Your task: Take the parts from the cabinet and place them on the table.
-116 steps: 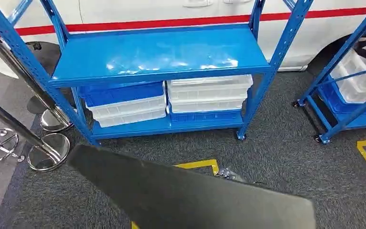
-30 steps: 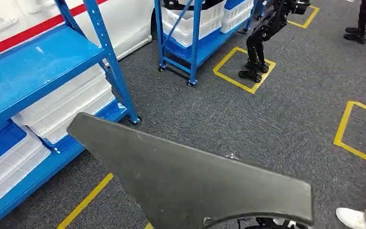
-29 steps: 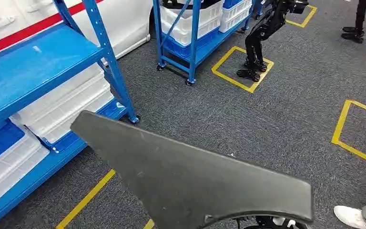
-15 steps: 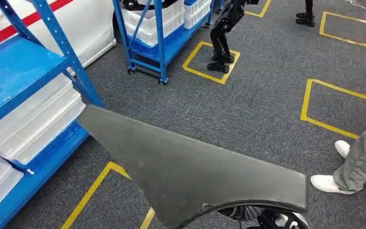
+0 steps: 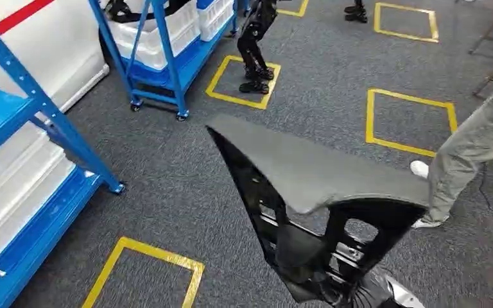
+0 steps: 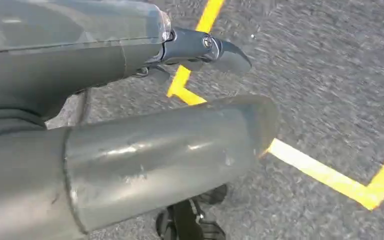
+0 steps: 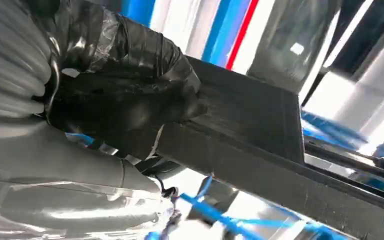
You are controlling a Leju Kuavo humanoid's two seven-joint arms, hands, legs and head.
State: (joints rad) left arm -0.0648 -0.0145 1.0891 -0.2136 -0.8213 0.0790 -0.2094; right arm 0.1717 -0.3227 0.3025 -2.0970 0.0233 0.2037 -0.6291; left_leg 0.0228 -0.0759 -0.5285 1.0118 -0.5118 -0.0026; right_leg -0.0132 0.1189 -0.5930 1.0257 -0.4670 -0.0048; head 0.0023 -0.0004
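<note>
A large dark grey car body panel hangs in front of me over the carpet, tilted so its black ribbed underside shows. My right hand, in a black cover, grips the panel's dark edge. In the head view the right arm's silver wrist sits at the panel's lower end. My left hand hangs over the carpet with its grey thumb and a dark finger apart and nothing between them.
A blue shelf rack with white bins stands at the left. A second blue rack is farther back. Another robot's black legs stand in a yellow floor square. A person stands close on the right.
The camera has swung right, so the blue rack slid off to the left and the person came nearer. The panel tipped up and now shows its underside.
</note>
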